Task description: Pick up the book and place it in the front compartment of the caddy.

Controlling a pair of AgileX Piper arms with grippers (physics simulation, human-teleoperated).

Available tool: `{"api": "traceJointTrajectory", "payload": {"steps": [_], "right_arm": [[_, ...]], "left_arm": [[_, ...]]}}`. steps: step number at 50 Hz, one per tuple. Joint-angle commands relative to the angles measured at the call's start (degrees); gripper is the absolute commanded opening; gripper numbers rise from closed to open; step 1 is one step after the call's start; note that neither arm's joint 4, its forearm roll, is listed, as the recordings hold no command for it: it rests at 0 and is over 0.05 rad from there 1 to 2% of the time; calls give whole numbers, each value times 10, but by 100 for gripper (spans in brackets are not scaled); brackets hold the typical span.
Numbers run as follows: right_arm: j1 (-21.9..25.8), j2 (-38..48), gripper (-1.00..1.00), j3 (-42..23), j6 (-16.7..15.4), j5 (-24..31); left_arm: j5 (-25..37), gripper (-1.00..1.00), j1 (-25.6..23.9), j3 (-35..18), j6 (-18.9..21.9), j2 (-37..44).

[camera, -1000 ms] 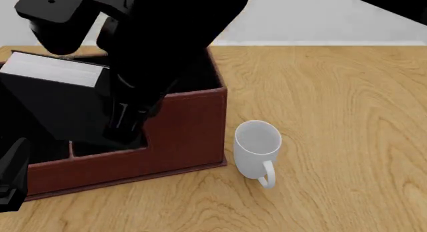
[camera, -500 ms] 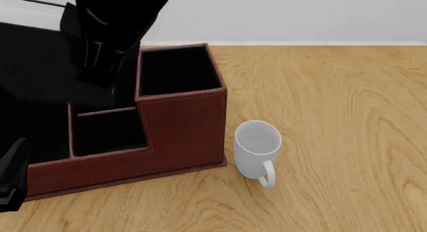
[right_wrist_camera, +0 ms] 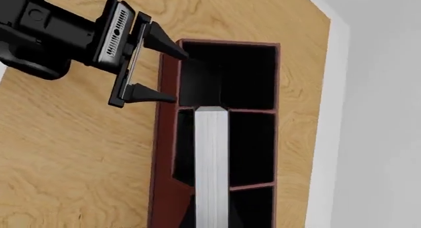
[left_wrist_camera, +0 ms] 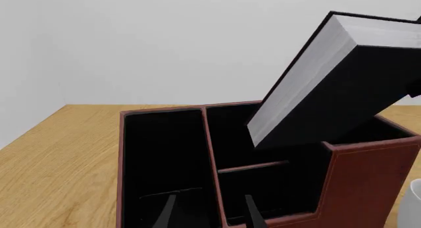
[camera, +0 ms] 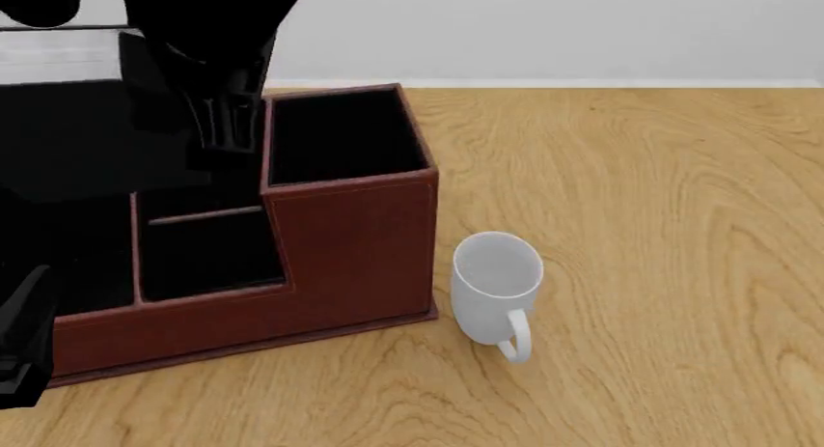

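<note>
The black book (left_wrist_camera: 355, 90) with pale page edges hangs tilted above the middle cells of the red-brown caddy (left_wrist_camera: 368, 179), its lower corner level with the rim. My right gripper (camera: 212, 128) is shut on it. In the right wrist view the page edge (right_wrist_camera: 210, 164) runs straight over the caddy (right_wrist_camera: 164, 154). From the front the book (camera: 77, 138) is a dark mass over the caddy's (camera: 258, 321) left half. My left gripper (left_wrist_camera: 209, 218) is open and holds nothing, just outside the caddy's low end; the right wrist view shows the same open gripper (right_wrist_camera: 169, 73) there.
A white mug (camera: 496, 288) stands on the wooden table (camera: 644, 225) just right of the caddy's front corner, handle toward me. The caddy's tall back-right cell (camera: 342, 138) is open to view. Part of the left arm (camera: 19, 341) shows at the lower left.
The right arm has swung left and up with the book, uncovering the tall back-right cell. The left gripper, caddy and mug have stayed put.
</note>
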Motion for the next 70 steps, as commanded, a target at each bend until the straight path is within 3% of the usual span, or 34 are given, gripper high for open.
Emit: {"api": "traceJointTrajectory", "payload": {"steps": [1,5,20,30,43,70], "right_arm": [[-31,14,-100,5,-52,-19],[-46,10,-100,28,-72,-37],[-82,44,-100,21,-93,-56],[-75,91,-100,-50,-80,-39],[-73,129,-100,-97,-74,-41],[-83,163,-100,-53,-49,-90]], "left_arm": [[0,100,0,0,0,0],[0,100,0,0,0,0],[0,100,0,0,0,0],[0,100,0,0,0,0],[0,100,0,0,0,0],[0,100,0,0,0,0]]}}
